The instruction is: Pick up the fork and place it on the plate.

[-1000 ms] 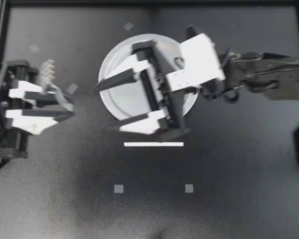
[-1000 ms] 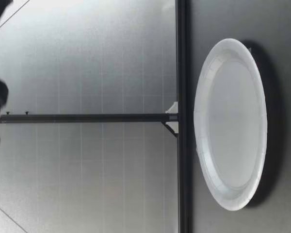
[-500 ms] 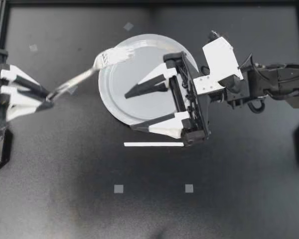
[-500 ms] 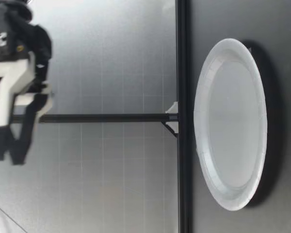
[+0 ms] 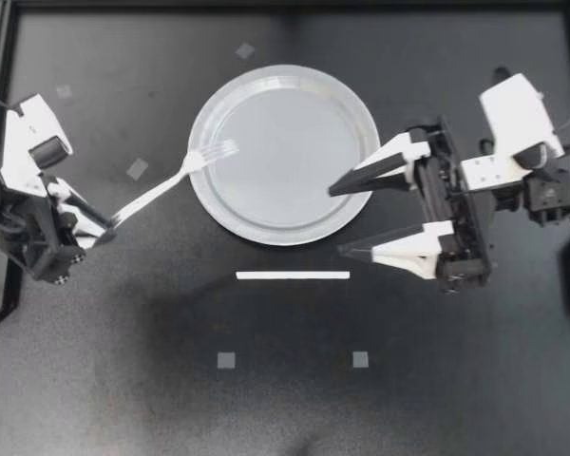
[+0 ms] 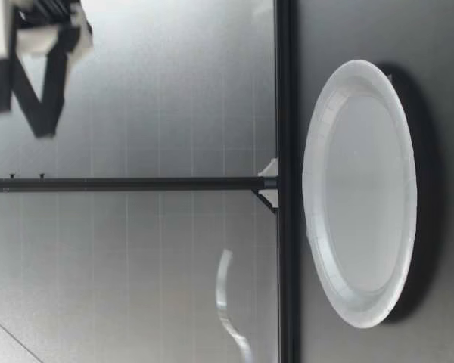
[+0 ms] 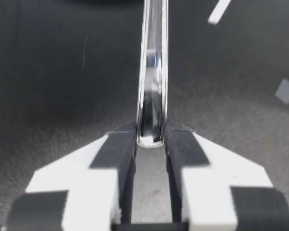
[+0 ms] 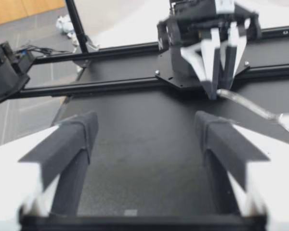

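Seen from above, the left gripper [image 5: 104, 228] sits at about 8 o'clock from the plate [image 5: 285, 72], clamped on the handle end of the fork [image 5: 166, 182]; the fork runs up towards 2 o'clock from those fingers, its tines lying over the plate's rim at about 9 o'clock. The left wrist view confirms the grip; both fingers [image 7: 116, 155] press the shiny handle [image 7: 152, 96] from either side, and the handle runs straight ahead of them. In the low view the fork [image 6: 225, 304] hangs curved in the air above the table, apart from the plate [image 6: 359, 189].

The right gripper [image 5: 336, 220] is at about 4 o'clock from the plate, jaws spread wide with nothing between them; one fingertip overlaps the rim at 3 o'clock, the other points at the bare table. Its wrist view looks across the table at the left gripper [image 8: 214, 62] holding the fork [image 8: 245, 107].

The only markings on the table are plain ones; a white strip [image 5: 293, 275] at 6 o'clock just beside the plate, two grey squares [image 5: 226, 360] [image 5: 361, 359] farther out that way, and three more grey squares, one beside the fork's handle, one just beyond the plate at 11 o'clock and one near the table's top left corner.
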You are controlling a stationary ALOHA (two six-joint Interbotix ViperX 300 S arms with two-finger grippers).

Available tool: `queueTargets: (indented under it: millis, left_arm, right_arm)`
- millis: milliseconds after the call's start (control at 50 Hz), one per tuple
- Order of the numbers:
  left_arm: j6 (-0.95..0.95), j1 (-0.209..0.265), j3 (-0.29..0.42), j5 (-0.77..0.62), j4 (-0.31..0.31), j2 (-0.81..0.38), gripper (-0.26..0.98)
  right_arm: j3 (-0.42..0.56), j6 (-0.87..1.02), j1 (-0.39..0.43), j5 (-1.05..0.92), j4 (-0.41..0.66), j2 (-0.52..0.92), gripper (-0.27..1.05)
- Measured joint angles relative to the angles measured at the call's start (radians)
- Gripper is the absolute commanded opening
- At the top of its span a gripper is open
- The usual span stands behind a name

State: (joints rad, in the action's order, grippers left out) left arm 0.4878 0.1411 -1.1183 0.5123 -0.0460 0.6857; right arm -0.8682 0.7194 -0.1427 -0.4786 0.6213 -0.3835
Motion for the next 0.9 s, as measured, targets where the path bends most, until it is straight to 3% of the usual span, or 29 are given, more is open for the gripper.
queueTargets:
  millis: [220,460,900]
  left_arm:
    - [-0.008,0.002,-0.029,-0.029,-0.035,-0.115,-0.07]
    - [-0.077,0.002,0.020,-0.034,-0.035,-0.285,-0.07]
    - [-0.091,0.000,0.032,-0.110,-0.035,-0.397,-0.07]
  right_arm:
    - [-0.009,-0.002,0.002,-0.002,-0.005,0.060,0.73]
    - [-0.008,-0.003,0.002,-0.026,-0.006,0.097,0.73]
    - [-0.028,-0.002,0.002,-0.069,-0.031,0.114,0.73]
